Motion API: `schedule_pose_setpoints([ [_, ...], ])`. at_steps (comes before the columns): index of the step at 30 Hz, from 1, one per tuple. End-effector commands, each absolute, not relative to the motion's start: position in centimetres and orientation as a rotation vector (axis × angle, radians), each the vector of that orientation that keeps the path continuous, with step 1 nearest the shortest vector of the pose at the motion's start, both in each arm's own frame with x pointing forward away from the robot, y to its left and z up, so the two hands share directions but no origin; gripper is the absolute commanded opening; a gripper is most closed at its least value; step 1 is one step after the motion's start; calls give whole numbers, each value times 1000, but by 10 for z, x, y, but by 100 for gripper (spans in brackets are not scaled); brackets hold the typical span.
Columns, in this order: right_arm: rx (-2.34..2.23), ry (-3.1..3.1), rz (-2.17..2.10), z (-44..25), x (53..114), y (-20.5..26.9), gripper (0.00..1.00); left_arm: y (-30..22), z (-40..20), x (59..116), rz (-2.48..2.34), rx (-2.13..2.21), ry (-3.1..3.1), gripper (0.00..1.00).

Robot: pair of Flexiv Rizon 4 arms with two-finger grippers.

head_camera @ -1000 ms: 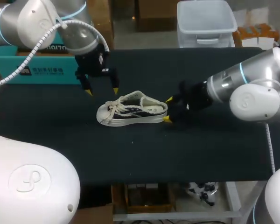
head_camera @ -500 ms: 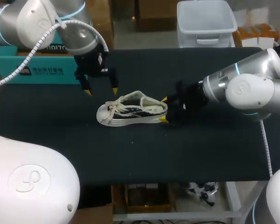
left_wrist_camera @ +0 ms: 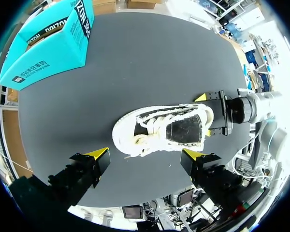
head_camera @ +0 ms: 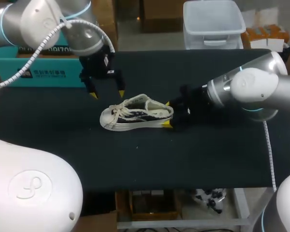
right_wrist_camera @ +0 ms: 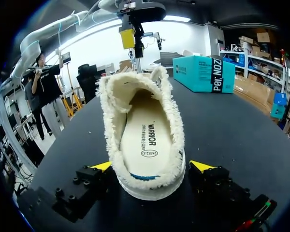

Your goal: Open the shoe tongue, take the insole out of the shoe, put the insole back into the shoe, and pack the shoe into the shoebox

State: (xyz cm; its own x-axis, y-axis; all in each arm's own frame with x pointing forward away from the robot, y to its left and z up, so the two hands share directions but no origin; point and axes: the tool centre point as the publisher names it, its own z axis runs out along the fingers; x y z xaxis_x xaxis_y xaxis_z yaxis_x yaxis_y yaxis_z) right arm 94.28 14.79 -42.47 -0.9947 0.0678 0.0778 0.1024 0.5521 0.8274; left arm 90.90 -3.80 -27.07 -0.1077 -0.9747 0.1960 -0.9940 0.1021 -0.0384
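Between the right gripper's widely spread fingers sits the heel of a white canvas sneaker with dark side panels and white laces. The yellow tips flank the heel with a gap showing on at least one side. A cream printed insole lies flat inside. Above the laces, the left gripper hangs with fingers wide apart, holding nothing. The sneaker stands on its sole on the black cloth-covered table, well apart from the teal cardboard shoebox at the far left edge.
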Motion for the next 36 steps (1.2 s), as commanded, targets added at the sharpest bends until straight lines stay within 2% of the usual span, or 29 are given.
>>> schedule_pose_setpoints([
  [1,-123,-2702,-1475,-430,947,148,100,-43,-272,911,228,2017,-2245,100],
  [19,-84,-2673,-1500,-436,942,159,100,-47,-276,913,218,2011,-2241,100],
  [20,-86,-2677,-1506,-436,942,160,72,-47,-276,913,219,2013,-2239,100],
  [21,-87,-2681,-1515,-436,940,160,31,-47,-276,914,220,2014,-2237,100],
  [22,-87,-2687,-1517,-436,939,160,0,-48,-276,914,219,2019,-2231,100],
  [36,-128,-2725,-1523,-434,929,161,0,-96,-265,901,59,2005,-2327,100],
])
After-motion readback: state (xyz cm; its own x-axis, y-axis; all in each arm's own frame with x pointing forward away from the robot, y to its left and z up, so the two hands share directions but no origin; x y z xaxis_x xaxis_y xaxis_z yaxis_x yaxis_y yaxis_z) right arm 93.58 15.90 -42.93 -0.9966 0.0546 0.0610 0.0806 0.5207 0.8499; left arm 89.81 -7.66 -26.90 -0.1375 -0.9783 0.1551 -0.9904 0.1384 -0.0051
